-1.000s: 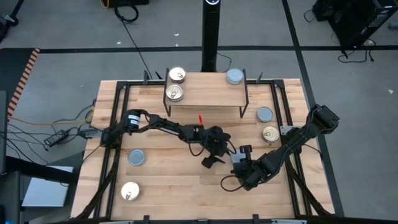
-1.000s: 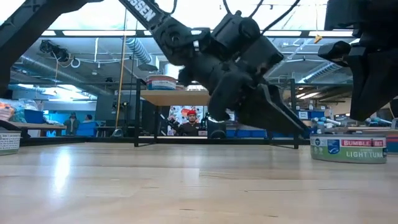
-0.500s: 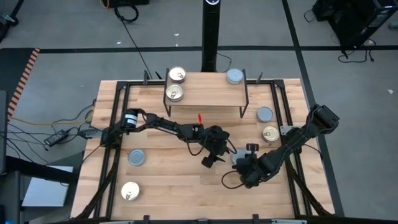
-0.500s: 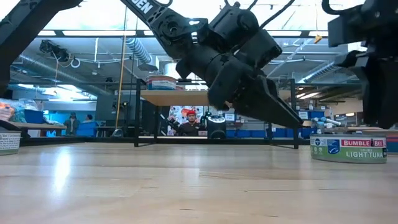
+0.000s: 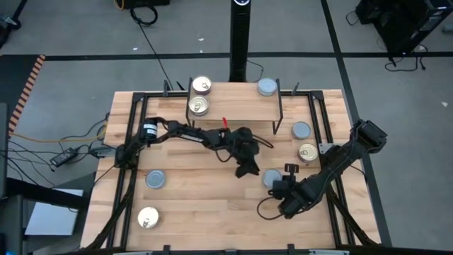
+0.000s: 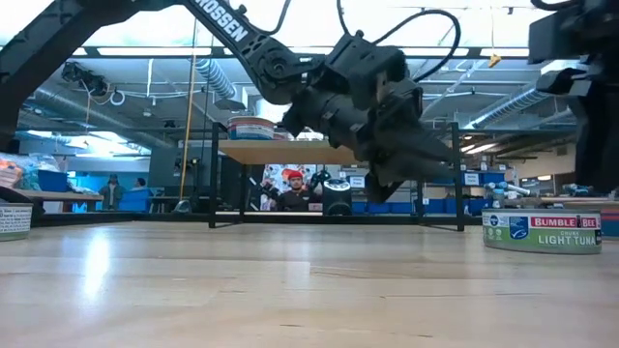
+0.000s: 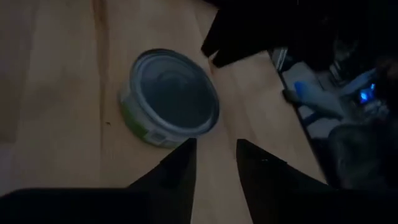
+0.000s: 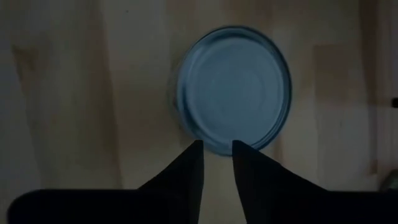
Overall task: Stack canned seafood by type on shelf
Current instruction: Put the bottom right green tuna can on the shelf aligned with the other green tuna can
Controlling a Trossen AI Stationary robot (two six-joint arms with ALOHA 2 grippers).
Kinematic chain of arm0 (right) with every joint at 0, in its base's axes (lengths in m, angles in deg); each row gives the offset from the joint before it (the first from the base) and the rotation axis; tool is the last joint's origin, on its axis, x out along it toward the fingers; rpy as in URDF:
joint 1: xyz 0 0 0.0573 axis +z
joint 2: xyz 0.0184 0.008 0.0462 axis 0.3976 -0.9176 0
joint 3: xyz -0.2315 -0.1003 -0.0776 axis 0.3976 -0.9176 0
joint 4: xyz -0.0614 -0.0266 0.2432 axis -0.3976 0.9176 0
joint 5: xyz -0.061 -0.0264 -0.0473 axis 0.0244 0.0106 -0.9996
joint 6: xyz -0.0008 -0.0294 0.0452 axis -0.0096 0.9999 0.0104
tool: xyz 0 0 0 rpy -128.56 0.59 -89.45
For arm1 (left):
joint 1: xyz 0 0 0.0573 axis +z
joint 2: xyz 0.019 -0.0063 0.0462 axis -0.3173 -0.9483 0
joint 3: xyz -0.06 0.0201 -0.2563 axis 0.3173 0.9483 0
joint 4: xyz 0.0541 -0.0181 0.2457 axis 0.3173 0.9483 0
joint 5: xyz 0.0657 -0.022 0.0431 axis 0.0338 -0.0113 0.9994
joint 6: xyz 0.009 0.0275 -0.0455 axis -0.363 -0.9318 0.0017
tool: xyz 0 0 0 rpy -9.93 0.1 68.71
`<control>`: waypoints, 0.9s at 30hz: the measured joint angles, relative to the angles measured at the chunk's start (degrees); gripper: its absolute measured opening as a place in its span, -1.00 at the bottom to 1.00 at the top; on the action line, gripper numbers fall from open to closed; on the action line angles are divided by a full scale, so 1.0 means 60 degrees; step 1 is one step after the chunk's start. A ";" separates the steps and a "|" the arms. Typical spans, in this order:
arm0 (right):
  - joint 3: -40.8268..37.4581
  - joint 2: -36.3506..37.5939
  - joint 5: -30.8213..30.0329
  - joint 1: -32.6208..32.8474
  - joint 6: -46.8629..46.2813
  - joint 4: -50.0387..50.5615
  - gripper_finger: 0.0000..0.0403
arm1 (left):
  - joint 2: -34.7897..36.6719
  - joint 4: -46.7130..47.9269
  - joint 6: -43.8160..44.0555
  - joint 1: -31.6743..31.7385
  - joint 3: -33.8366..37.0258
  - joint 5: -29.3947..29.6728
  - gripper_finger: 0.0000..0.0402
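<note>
A blue-grey tin (image 5: 272, 177) stands on the tabletop between my two grippers, untouched; it also shows in the left wrist view (image 7: 171, 99), the right wrist view (image 8: 233, 87) and the low view (image 6: 542, 232). My left gripper (image 5: 248, 171) hangs part open and empty above the table, just left of it. My right gripper (image 5: 282, 186) points down, part open and empty, just near-right of it. The shelf (image 5: 237, 103) carries two gold tins (image 5: 202, 86) (image 5: 198, 106) at its left end and one blue-grey tin (image 5: 267, 86) at its right end.
On the table stand a blue-grey tin (image 5: 301, 129) and a gold tin (image 5: 307, 152) right of the shelf, and a blue-grey tin (image 5: 156, 179) and a gold tin (image 5: 147, 217) at the near left. A black frame (image 5: 134, 142) runs along the table's sides.
My left gripper has risen and gone toward the far edge and a little right, turning as it went. My right gripper has drawn back toward the table's right and near edge, uncovering the blue-grey tin, which stays in place on the table.
</note>
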 joint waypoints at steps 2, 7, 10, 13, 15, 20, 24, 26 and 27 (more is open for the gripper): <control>0.0000 0.0000 -0.0015 -0.0090 0.0103 -0.0043 -0.57 | 0.0000 0.0020 0.0238 -0.0035 -0.0079 0.0182 -0.41; 0.0000 0.0000 -0.0010 -0.0190 0.0255 -0.0151 -0.63 | 0.0000 0.0840 0.0342 -0.0006 -0.0500 0.0528 -0.34; 0.0000 0.0000 -0.0048 -0.0190 0.0358 -0.0154 -0.63 | -0.0018 0.1155 0.0190 -0.0017 -0.0504 0.0793 -0.26; 0.0000 0.0000 -0.0053 -0.0210 0.0428 -0.0145 -0.62 | -0.0018 0.0962 0.0219 -0.0017 -0.0504 0.0812 -0.17; 0.0000 0.0000 -0.0053 -0.0212 0.0427 -0.0112 -0.61 | -0.0015 0.0917 0.0293 -0.0023 -0.0509 0.0819 -0.11; 0.0000 -0.0003 -0.0071 -0.0212 0.0308 0.0186 -0.60 | -0.0134 0.0729 0.0696 -0.0024 -0.0628 0.1003 -0.03; -0.0004 -0.0009 -0.0131 -0.0212 0.0282 0.0292 -0.60 | -0.0616 0.0961 0.0959 -0.0024 -0.0984 0.1056 -0.02; -0.0007 -0.0011 -0.0156 -0.0220 0.0282 0.0325 -0.60 | -0.0806 0.1153 0.0939 -0.0024 -0.1312 0.1050 -0.02; -0.0012 -0.0011 -0.0151 -0.0220 0.0282 0.0307 -0.60 | -0.0898 0.1183 0.0937 -0.0030 -0.1456 0.1049 -0.02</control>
